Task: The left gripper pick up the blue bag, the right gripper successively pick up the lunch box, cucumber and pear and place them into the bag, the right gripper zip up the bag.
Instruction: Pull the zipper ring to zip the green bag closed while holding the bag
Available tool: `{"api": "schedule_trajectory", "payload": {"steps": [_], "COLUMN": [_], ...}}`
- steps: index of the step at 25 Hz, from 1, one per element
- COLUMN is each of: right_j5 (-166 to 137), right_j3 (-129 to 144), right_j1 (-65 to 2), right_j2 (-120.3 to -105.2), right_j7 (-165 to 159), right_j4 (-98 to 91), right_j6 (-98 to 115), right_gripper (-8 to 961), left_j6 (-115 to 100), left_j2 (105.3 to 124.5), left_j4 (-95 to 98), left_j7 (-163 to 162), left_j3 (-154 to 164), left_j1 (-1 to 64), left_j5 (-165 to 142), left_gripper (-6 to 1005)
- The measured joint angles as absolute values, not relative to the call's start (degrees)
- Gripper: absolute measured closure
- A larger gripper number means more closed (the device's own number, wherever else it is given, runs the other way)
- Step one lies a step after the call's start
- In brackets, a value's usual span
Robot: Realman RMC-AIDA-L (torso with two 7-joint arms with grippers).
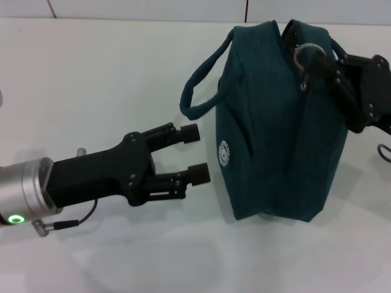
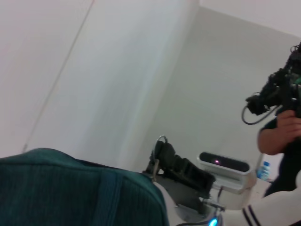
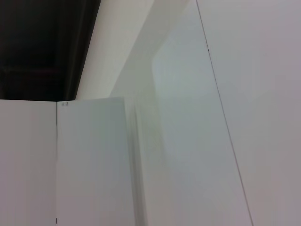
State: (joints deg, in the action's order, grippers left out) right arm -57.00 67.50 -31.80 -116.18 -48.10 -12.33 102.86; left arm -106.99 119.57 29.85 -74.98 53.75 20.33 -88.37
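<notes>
1. The blue bag (image 1: 275, 122) at the centre right of the head view was dark teal-blue, with a round white logo (image 1: 225, 152) on its side and a silver ring pull (image 1: 303, 55) at its top.
2. The left gripper (image 1: 197, 154), lower left of the frame, was matte black on a silver arm section (image 1: 27, 189) carrying a glowing green ring light (image 1: 15, 218).
3. The right gripper (image 1: 324, 64), upper right, was black.
4. The table (image 1: 98, 79) was plain white.
</notes>
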Motion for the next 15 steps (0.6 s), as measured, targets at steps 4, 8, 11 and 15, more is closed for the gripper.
{"api": "schedule_trajectory", "payload": {"steps": [4, 8, 11, 15], "right_j5": [-56.8, -55.71, -55.34, -54.28], "right_j3": [67.51, 67.5, 67.3, 67.46], "right_j1": [-33.24, -33.5, -33.57, -34.35], "right_j2": [-116.2, -116.19, -116.19, -116.18], "right_j7": [-48.36, -48.38, -48.39, -48.4], "right_j4": [-11.99, -11.96, -12.2, -12.54], "right_j6": [101.52, 100.19, 99.02, 97.61], "right_gripper": [944, 944, 944, 944], "left_j6": [-102.73, -98.96, -96.36, -94.71], "left_j2": [119.72, 120.01, 120.13, 120.24], "left_j4": [26.12, 21.23, 17.29, 14.11], "left_j7": [-70.33, -64.74, -60.04, -56.49], "left_j3": [53.65, 53.8, 53.8, 53.79], "left_j1": [21.03, 22.84, 24.52, 26.29], "left_j5": [-86.79, -84.45, -82.83, -82.46], "left_gripper": [130, 133, 134, 137]}}
